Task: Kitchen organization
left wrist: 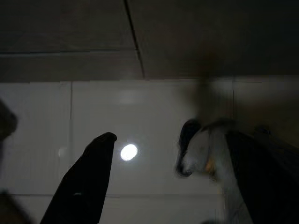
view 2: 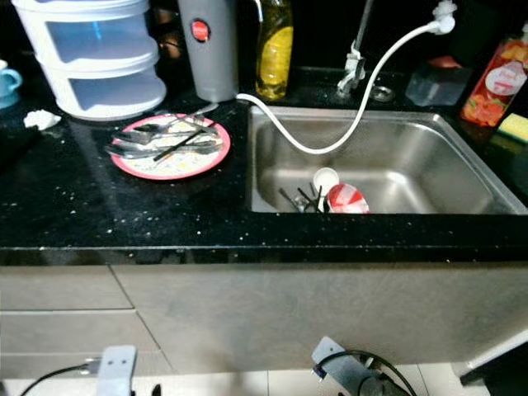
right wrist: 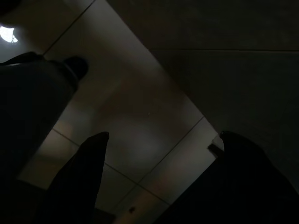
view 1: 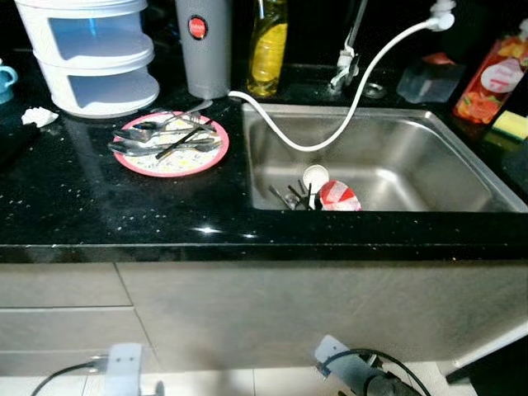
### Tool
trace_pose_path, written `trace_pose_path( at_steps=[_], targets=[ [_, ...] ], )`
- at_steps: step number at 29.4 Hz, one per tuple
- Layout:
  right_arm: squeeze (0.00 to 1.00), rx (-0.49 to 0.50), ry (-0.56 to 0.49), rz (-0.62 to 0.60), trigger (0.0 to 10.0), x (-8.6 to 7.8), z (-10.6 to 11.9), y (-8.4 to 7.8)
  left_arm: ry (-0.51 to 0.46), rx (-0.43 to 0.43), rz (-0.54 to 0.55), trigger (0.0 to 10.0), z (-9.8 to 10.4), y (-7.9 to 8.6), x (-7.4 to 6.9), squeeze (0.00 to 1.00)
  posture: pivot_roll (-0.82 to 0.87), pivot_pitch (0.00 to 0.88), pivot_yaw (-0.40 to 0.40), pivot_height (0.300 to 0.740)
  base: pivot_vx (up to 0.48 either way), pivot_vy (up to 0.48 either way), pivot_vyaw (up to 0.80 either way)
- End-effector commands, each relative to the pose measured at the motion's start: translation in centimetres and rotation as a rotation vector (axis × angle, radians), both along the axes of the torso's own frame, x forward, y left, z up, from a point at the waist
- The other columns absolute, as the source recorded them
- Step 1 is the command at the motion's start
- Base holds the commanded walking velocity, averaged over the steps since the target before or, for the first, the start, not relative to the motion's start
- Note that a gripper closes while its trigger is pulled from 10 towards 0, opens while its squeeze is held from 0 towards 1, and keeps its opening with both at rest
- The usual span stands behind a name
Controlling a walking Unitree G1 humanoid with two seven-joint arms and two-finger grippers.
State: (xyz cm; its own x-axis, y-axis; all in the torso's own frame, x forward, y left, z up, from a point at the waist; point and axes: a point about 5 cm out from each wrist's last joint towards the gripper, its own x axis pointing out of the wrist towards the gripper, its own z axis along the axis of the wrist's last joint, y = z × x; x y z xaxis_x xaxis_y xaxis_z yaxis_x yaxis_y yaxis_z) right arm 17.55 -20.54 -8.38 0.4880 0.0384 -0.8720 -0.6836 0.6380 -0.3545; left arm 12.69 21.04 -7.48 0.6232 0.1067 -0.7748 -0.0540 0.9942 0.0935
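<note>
Head views: a black speckled counter [view 1: 124,214] carries a pink-rimmed plate [view 1: 171,145] heaped with loose metal cutlery [view 1: 165,136], just in front of a white stacked container [view 1: 91,54] and a grey canister [view 1: 203,45]. Beside the plate lies the steel sink [view 1: 412,157], holding more utensils [view 1: 293,196] and a red-and-white item [view 1: 338,196] near its front wall; a white hose [view 1: 346,107] loops into the basin. A yellow bottle [view 1: 268,41] stands behind the sink's corner.

Wrist views: both arms hang low before the cabinet fronts. The left claw [left wrist: 140,158] is released, fingers spread over pale floor tiles [left wrist: 140,107]. The right claw [right wrist: 161,154] is likewise released, in deep shade.
</note>
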Motion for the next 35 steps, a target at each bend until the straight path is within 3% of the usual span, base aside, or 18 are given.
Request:
trace_pose_path(
  at_steps=[1,2,3,4,6,9,10,13,16,21,24,26,31,35],
  targets=[
    [0.00,0.012,0.017,0.006,10.0,-0.4,-0.2,0.4,0.066,0.066,-0.080,10.0,-0.8,0.7,-0.8,0.00,0.21,0.000,-0.051,0.740,0.000,0.000,0.00],
    [0.00,0.044,0.020,-0.062,10.0,-0.4,-0.3,0.4,0.089,0.078,-0.142,10.0,-1.1,0.6,-0.8,0.00,0.19,0.000,-0.034,0.740,0.000,0.000,0.00],
    [0.00,0.141,0.014,-0.283,10.0,-0.1,-0.2,0.2,0.084,0.056,-0.202,10.0,-1.2,0.3,-0.4,0.00,0.18,0.000,-0.027,0.740,0.000,0.000,0.00],
    [0.00,0.141,0.014,-0.283,10.0,-0.1,-0.2,0.2,0.084,0.056,-0.202,10.0,-1.2,0.3,-0.4,0.00,0.18,0.000,-0.027,0.740,0.000,0.000,0.00],
    [0.00,0.229,-0.006,-0.466,10.0,0.3,0.0,-0.1,0.040,-0.010,-0.181,10.0,-1.0,-0.1,0.4,0.00,0.18,0.000,-0.022,0.740,0.000,0.000,0.00],
    [0.00,0.346,-0.018,-0.613,10.0,0.6,0.2,0.1,-0.009,-0.183,-0.040,10.0,-0.8,-0.6,1.2,0.00,0.16,0.000,-0.006,0.740,0.000,0.000,0.00],
    [0.00,0.357,-0.018,-0.623,10.0,0.7,0.2,0.1,0.010,-0.172,-0.069,10.0,-1.0,-0.7,1.1,0.00,0.15,0.000,0.002,0.740,0.000,0.000,0.00],
    [0.00,0.360,-0.017,-0.625,10.0,0.7,0.2,0.2,0.026,-0.153,-0.101,10.0,-1.2,-0.7,1.0,0.00,0.15,0.000,0.002,0.740,0.000,0.000,0.00],
    [0.00,0.269,0.018,-0.494,10.0,0.4,-0.1,0.6,0.084,-0.078,-0.250,10.0,-1.7,-0.9,0.5,0.00,0.12,0.000,-0.009,0.740,0.000,0.000,0.00],
    [0.00,0.217,0.009,-0.421,10.0,0.7,0.1,0.4,-0.004,-0.112,-0.181,10.0,-1.1,-1.0,2.3,0.00,0.14,0.000,-0.027,0.740,0.000,0.000,0.00],
    [0.00,0.172,0.012,-0.373,10.0,0.6,0.1,0.2,0.007,-0.094,-0.202,10.0,-1.2,-1.2,2.2,0.00,0.13,0.000,-0.031,0.740,0.000,0.000,0.00],
    [0.00,0.137,0.014,-0.307,10.0,0.5,0.1,0.0,0.054,-0.068,-0.242,10.0,-1.7,-1.7,1.3,0.00,0.14,0.000,-0.055,0.740,0.000,0.000,0.00],
    [0.00,0.132,0.029,-0.241,10.0,0.6,0.1,0.5,0.057,-0.117,-0.107,10.0,-2.3,-2.1,0.2,0.00,0.16,0.000,-0.075,0.740,0.000,0.000,0.00],
    [0.00,0.129,0.031,-0.211,10.0,0.6,0.0,0.9,0.095,-0.121,-0.142,10.0,-2.8,-2.6,-1.4,0.00,0.16,0.000,-0.084,0.740,0.000,0.000,0.00]
  ],
)
